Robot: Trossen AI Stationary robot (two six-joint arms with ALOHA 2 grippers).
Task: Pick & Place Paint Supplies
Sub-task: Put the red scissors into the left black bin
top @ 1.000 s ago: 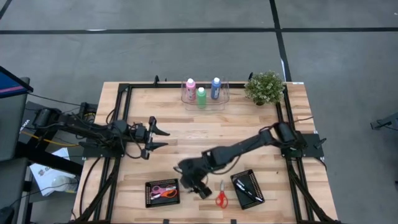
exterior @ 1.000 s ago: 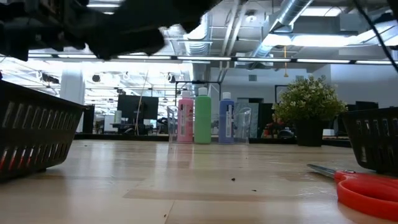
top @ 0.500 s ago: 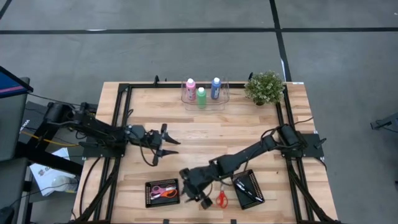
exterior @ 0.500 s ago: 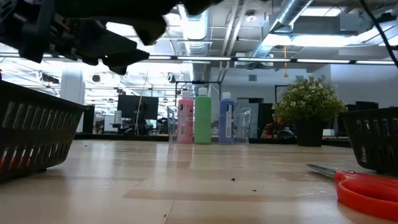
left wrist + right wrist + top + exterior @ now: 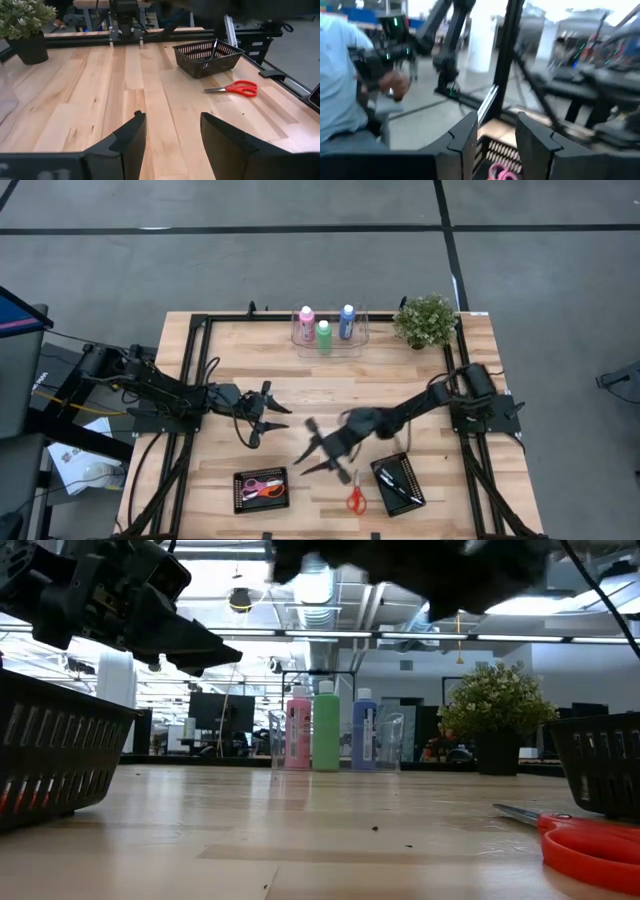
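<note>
Beside the plant (image 5: 425, 319) stand three paint bottles (image 5: 324, 334); nearer, two baskets (image 5: 260, 489), one scissors (image 5: 355, 499); both grippers, left (image 5: 267, 413) and right (image 5: 318, 452), spread, empty.

Right gripper (image 5: 312, 448): one second ago low at 6 o'clock beside the left basket (image 5: 261, 487); now raised at about 7 o'clock of table centre, above bare wood, with the red scissors (image 5: 356, 496) nearer, to its right; fingers open and empty.

Left gripper (image 5: 270, 412): one second ago at 9 o'clock; now extended further toward centre, fingers apart, nothing between them.
</note>
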